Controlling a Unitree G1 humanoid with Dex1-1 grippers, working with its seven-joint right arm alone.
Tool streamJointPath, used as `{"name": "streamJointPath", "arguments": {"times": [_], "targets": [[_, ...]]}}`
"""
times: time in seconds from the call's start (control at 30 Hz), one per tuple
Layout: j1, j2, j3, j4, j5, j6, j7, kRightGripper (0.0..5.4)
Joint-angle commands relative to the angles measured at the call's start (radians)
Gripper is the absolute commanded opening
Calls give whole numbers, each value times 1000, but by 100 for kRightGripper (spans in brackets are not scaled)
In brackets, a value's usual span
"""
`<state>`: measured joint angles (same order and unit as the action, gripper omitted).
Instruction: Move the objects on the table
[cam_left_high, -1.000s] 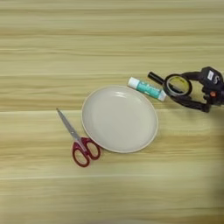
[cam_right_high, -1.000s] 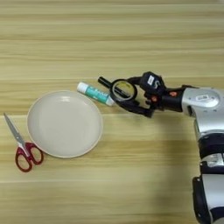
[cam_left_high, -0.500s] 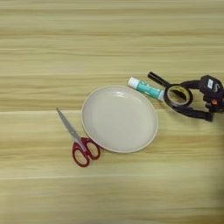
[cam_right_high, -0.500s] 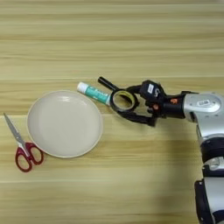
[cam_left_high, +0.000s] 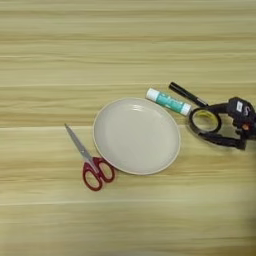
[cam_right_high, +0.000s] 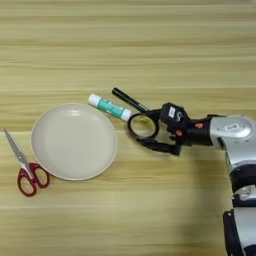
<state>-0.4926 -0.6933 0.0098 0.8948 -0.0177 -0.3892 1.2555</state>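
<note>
The small black tape ring (cam_right_high: 142, 125) with its yellowish core sits between the two black fingers of my right gripper (cam_right_high: 146, 131), which is shut on it just right of the plate. One finger (cam_right_high: 151, 115) runs along the ring's far side and the other along its near side. The silver forearm comes in from the right edge. The slim black marker pen (cam_right_high: 128, 99) lies slanted on the light wood table (cam_left_high: 125, 45), just beyond the gripper and free of it. In the left eye view, the ring (cam_left_high: 205, 121) and pen (cam_left_high: 186, 94) appear near the right edge.
A round beige plate (cam_right_high: 74, 141) lies at mid-table. The white-and-green glue stick (cam_right_high: 110, 107) rests between the plate's far right rim and the pen. Red-handled scissors (cam_right_high: 25, 167) lie left of the plate.
My gripper has carried the tape ring toward the near side of the table, away from the pen. The pen, glue stick, plate and scissors have stayed put.
</note>
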Motion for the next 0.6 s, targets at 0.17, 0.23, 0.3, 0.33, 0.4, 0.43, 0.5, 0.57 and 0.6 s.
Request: {"name": "streamJointPath", "arguments": {"times": [0.17, 0.23, 0.3, 0.33, 0.4, 0.43, 0.5, 0.57, 0.6], "targets": [[-59, -44, -3, -12, -8, -29, -40, 404], [-59, -38, 0, -7, -11, -30, -43, 404], [-61, -34, 4, -1, -12, -30, -46, 404], [-62, -32, 6, 1, -13, -30, -48, 404], [-65, -26, 12, 9, -16, -30, -52, 404], [-66, -24, 13, 13, -17, -31, -53, 404], [-68, -22, 15, 18, -19, -33, -53, 404], [-70, -21, 15, 21, -20, -33, -53, 404], [-70, -20, 15, 22, -22, -33, -54, 404]]}}
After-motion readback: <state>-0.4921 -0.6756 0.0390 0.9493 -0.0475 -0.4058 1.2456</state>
